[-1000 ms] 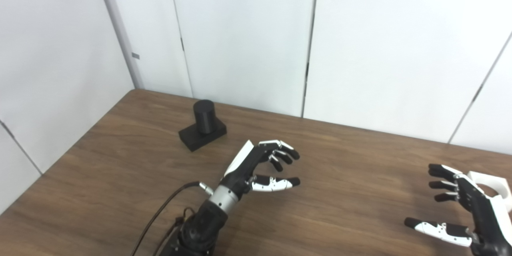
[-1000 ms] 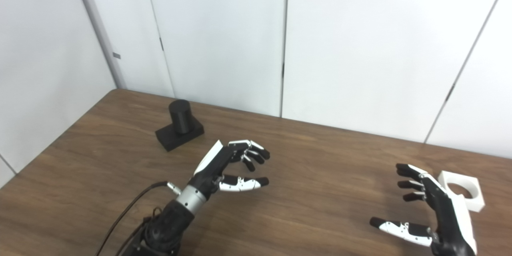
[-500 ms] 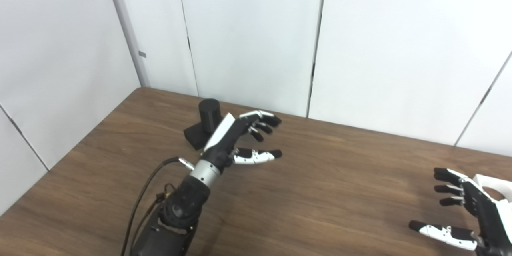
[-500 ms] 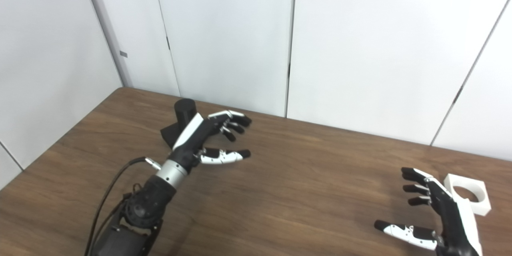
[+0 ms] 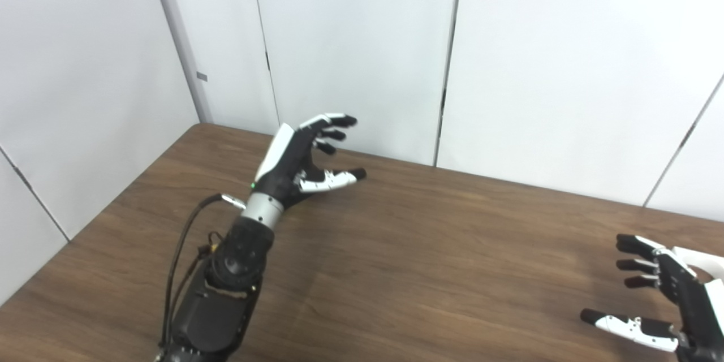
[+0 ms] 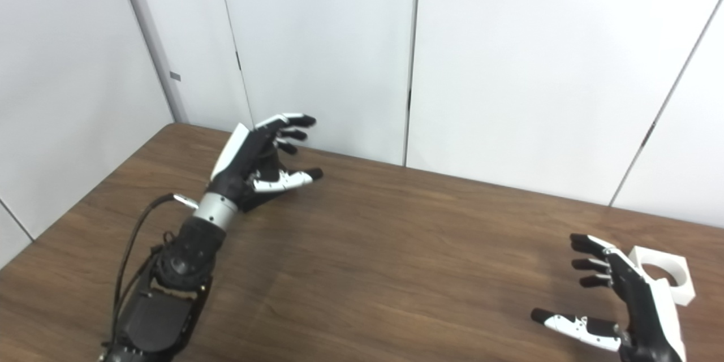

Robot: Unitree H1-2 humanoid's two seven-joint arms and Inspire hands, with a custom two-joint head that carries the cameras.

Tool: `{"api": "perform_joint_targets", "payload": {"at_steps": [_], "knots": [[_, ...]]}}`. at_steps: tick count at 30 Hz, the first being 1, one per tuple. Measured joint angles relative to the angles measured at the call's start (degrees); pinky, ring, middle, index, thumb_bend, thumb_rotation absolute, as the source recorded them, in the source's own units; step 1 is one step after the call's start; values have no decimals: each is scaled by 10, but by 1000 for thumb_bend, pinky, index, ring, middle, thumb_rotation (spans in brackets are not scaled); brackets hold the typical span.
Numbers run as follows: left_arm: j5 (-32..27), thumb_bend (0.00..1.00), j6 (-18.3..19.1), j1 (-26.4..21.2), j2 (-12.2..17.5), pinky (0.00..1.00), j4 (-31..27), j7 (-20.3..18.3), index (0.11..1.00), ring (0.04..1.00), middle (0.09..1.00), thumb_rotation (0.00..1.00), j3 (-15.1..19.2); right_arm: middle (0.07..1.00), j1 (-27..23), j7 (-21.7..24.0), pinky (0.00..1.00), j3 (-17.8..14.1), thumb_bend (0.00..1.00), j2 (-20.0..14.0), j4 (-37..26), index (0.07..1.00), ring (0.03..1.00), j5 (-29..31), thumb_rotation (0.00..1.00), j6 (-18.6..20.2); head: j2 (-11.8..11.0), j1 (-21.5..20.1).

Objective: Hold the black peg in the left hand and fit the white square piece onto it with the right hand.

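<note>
Left hand [image 5: 297, 158] advanced, covers most of peg; both hands spread, empty; wood table [image 5: 430, 249], white wall panels [image 5: 350, 45].

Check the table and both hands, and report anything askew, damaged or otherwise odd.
Nothing looks damaged or spilled. The left hand is open near the far left of the table and hides most of the black peg. The white square piece lies flat, hole up, just behind the open right hand.
</note>
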Motion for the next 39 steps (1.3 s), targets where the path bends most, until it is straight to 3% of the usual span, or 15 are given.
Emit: {"api": "perform_joint_targets", "payload": {"at_steps": [3,6,9,12,18,23,27,34,39], "knots": [[31,790,17,-4,8,692,1,10,752,798,806,136,-1,756,0,0,557,0,599,0,0,749,674,0,0,0,2,1],[39,809,19,-12,21,661,15,14,756,790,806,128,-1,757,0,0,557,0,593,0,0,754,673,0,0,0,3,1],[41,846,12,-24,37,610,42,22,761,790,820,121,0,756,0,1,554,0,592,0,0,751,670,2,0,0,3,2],[70,867,14,-29,50,514,52,40,781,713,801,150,-1,754,0,1,555,0,597,0,0,749,667,3,0,0,3,3],[122,911,19,-34,72,747,76,64,797,887,884,224,-7,759,1,1,564,0,593,0,-1,754,675,3,0,1,4,4],[168,958,77,-34,80,801,76,67,830,948,934,310,-13,759,1,2,562,0,589,0,-3,756,675,4,0,6,5,4],[191,999,110,-34,85,912,76,65,847,996,991,359,-25,758,1,3,565,0,589,0,-3,754,676,5,0,7,5,4],[221,1000,125,-37,88,940,126,106,754,1000,1000,409,-35,763,1,3,561,-1,590,-1,-3,756,682,8,0,8,8,4],[254,1000,180,-39,91,947,127,93,780,1000,1000,511,-59,760,1,3,556,-1,592,-1,-5,752,675,9,0,9,11,4]]}}
